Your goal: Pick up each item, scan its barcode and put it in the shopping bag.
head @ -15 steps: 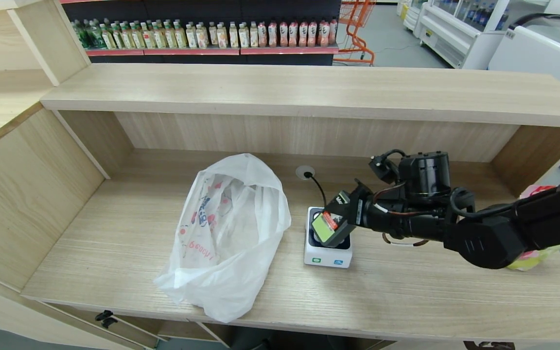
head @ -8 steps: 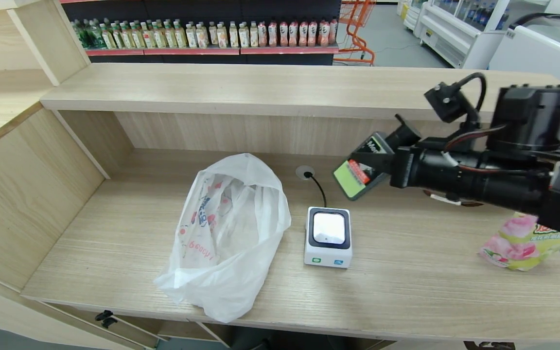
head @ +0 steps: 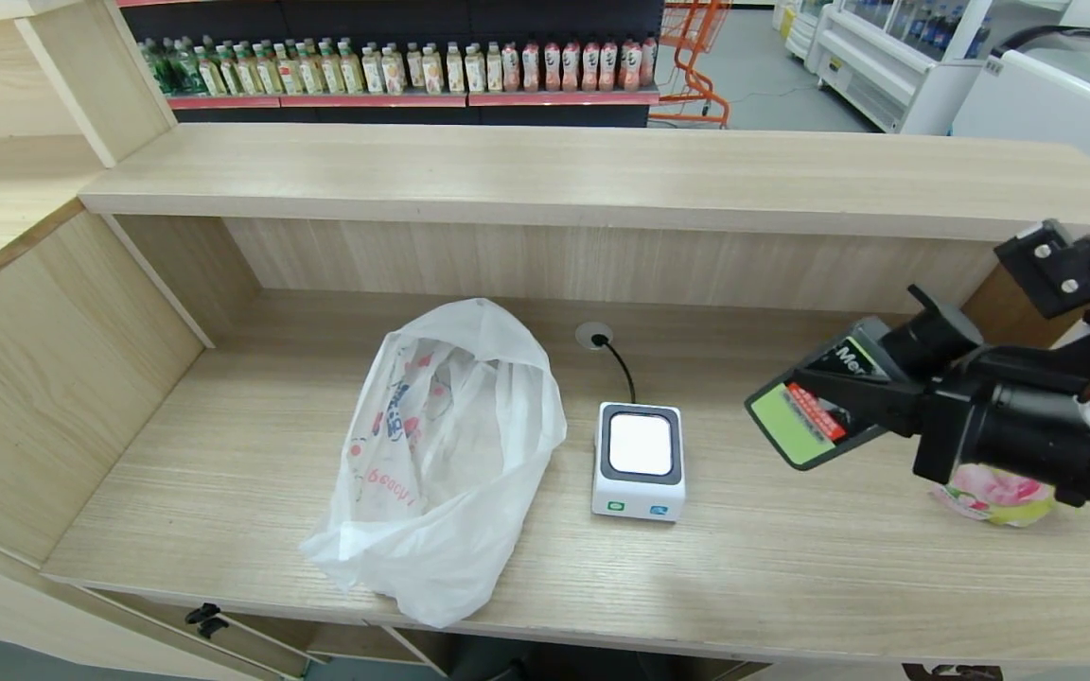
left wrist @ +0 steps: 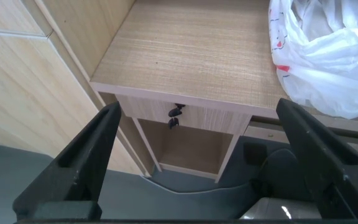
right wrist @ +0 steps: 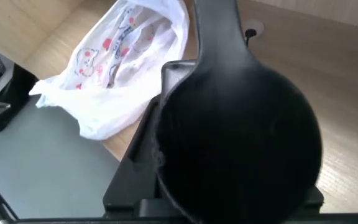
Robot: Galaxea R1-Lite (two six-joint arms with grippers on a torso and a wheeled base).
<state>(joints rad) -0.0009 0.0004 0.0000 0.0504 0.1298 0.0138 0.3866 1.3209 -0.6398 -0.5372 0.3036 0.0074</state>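
Since 1.0 s ago the right arm has lifted the item off the scanner, and over the last 0.5 s it has swung out to the robot's right and come lower. Bag, scanner and cable have not shifted.

Right claw: clamped on the item, a small dark box with a green and red label. It is held tilted in the air, well apart from the scanner and further still from the shopping bag.
Left claw: spread wide, nothing in it, hanging off the front edge of the bench near the bag's corner.

Step in hand, as I judge it: carry the box to the bag.
- I would keep the box high on the way back so it passes above the scanner and its cable.
- The bag is limp film, slumped left of the scanner, its mouth only loosely open. I would aim for the middle of the opening and lower the box in before letting go, since a drop from height could catch the rim and slide out.
- The left claw is close enough to steady the rim if the mouth folds.

Count:
- shopping bag: 1; whether anything lies inside, I cannot tell
- scanner: 1
- box in the claw: 1
- pink and green packet on the bench at far right, partly behind the arm: 1
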